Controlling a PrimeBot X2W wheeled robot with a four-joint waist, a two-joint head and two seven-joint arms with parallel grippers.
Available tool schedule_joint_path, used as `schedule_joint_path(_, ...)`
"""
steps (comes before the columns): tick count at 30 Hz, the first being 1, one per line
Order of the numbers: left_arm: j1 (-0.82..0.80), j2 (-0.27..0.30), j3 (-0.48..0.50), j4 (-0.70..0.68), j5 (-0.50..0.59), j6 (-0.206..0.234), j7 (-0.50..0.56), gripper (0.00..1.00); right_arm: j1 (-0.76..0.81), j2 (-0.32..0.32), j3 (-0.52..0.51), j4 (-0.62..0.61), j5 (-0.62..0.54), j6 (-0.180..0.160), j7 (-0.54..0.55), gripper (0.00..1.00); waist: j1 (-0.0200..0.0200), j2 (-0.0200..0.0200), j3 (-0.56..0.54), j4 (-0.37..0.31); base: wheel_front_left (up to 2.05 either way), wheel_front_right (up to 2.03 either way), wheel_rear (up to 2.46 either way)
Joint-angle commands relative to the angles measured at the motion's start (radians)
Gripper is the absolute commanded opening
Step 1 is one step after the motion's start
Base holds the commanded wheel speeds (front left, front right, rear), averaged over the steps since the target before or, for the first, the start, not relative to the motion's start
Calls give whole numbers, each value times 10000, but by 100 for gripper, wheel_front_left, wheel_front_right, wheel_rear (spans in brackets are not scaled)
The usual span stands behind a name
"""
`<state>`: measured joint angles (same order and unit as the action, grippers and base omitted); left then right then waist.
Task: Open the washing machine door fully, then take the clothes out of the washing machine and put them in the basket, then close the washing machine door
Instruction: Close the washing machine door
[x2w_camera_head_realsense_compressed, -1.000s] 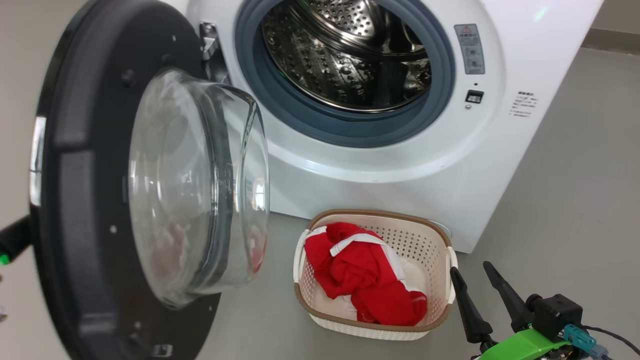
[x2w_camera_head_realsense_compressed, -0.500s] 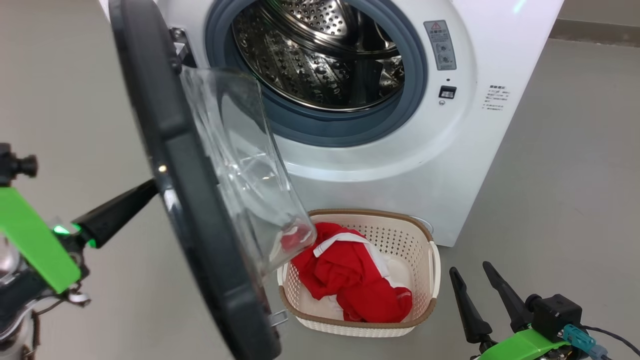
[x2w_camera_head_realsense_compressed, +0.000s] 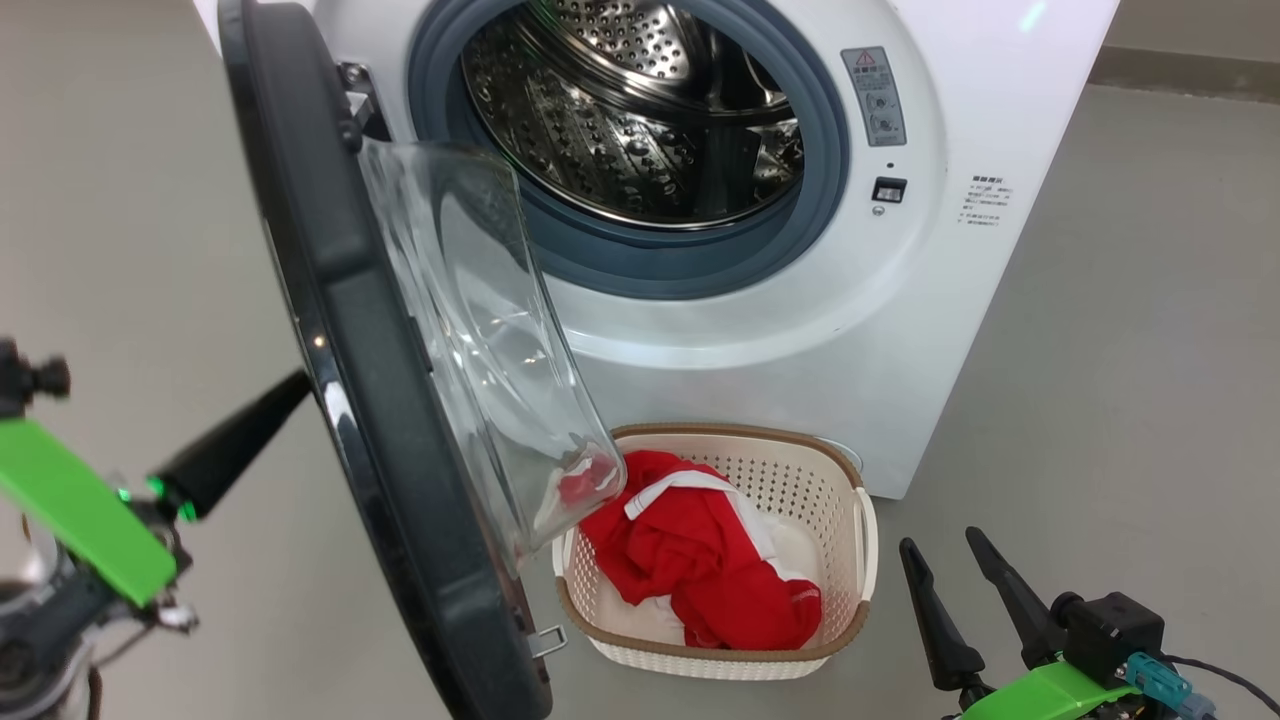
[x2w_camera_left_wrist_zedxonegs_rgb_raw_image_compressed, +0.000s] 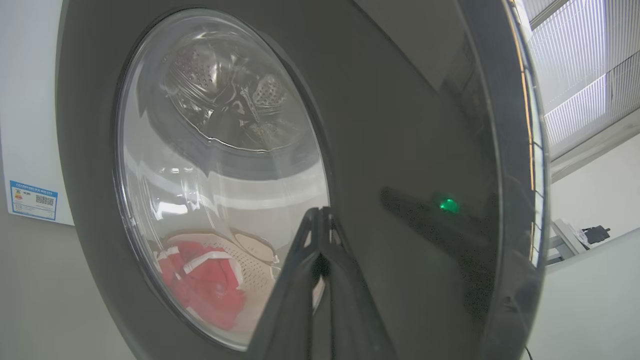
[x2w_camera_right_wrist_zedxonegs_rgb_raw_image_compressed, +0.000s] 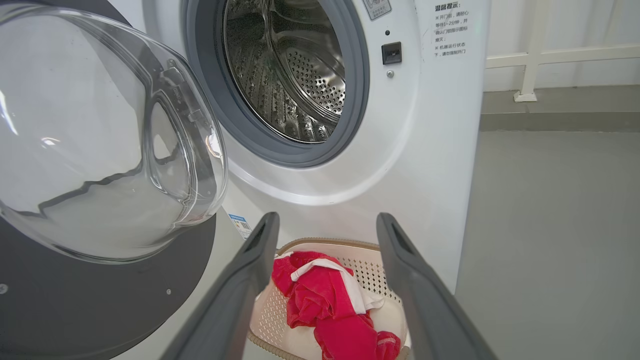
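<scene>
Nearest, well right of the washing machine door (x2w_camera_head_realsense_compressed: 340, 330): right gripper (x2w_camera_head_realsense_compressed: 940, 538), fingers spread wide with nothing between them, low over the floor (x2w_camera_head_realsense_compressed: 1100, 400) and pointing toward the machine. Idle.

Left of the door, on its outer side: left gripper (x2w_camera_head_realsense_compressed: 295, 388), fingers pinched together into one point, gripping nothing. Seen along its own fingers, the tip sits at the glossy black face just beside the window's edge. It is probably touching, though reflections make contact hard to confirm.

Door itself: roughly half swung, edge-on to the head, glass bowl (x2w_camera_head_realsense_compressed: 470, 330) bulging toward the machine.

Under the door's bowl and just past it: basket (x2w_camera_head_realsense_compressed: 720, 665), on the floor at the machine's foot, its far-left corner overlapped by the bowl in the head view. Contents: clothes (x2w_camera_head_realsense_compressed: 710, 570), red with white stripes, bunched wholly inside, nothing draped over the rim.

Beyond the door: washing machine (x2w_camera_head_realsense_compressed: 800, 330), grey gasket (x2w_camera_head_realsense_compressed: 660, 262), steel drum (x2w_camera_head_realsense_compressed: 640, 120) apparently empty.

Status, judged: unloading done, door closing outstanding.

Hazards, judged:
- The pinched tip may skid on the slick face as the door turns, losing the push and leaving the latch unengaged.
- Pressing near the window rather than the free edge gives weak leverage.
- The bowl's lower lip passes close over the basket and could clip its rim or catch raised fabric.
</scene>
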<state>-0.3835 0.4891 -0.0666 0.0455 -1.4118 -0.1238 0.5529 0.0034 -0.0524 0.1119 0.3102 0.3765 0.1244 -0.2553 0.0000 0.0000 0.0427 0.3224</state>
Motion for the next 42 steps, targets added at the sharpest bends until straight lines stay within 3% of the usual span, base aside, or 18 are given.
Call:
schedule_joint_path(1,10,477,404,-91,11,-69,-205,0,-30,-3,237,-260,-54,63,-65,100,0,0,-44,19,0,0,0)
schedule_joint_path(4,485,447,425,-7,-218,-69,-489,7,-10,0,274,-252,-48,63,-65,100,0,0,-89,43,0,0,0)
schedule_joint_path(11,1626,306,530,245,-436,-69,-1376,11,-99,-4,282,-245,-58,63,-65,100,0,0,-79,160,0,0,0)
schedule_joint_path(13,1872,216,467,346,-406,-69,-1657,25,-88,-22,265,-251,-60,63,-65,100,0,0,-88,253,0,0,0)
schedule_joint_path(17,2197,17,239,709,-292,-69,-2207,40,-49,-49,290,-223,-62,63,-65,100,0,0,-118,408,0,0,0)
schedule_joint_path(20,2382,-118,41,1046,-191,-69,-2657,43,-61,-57,304,-201,-62,63,-65,100,0,0,-129,465,0,0,0)
schedule_joint_path(21,2439,-169,0,1144,-196,-69,-2812,53,-68,-61,307,-198,-61,63,-65,100,0,0,-129,479,0,0,0)
schedule_joint_path(22,2491,-225,-44,1229,-220,-69,-2951,81,-74,-64,313,-197,-59,63,-65,100,0,0,-132,490,0,0,0)
schedule_joint_path(23,2543,-273,-92,1283,-236,-69,-3089,96,-77,-66,317,-196,-59,63,-65,100,0,0,-134,499,0,0,0)
schedule_joint_path(24,2599,-301,-134,1344,-207,-69,-3260,100,-75,-69,318,-199,-59,63,-65,100,0,0,-133,510,0,0,0)
schedule_joint_path(42,3491,-893,-1814,2492,1011,-69,-7208,100,-2,-134,407,-179,-60,63,-65,100,0,0,-133,610,0,0,0)
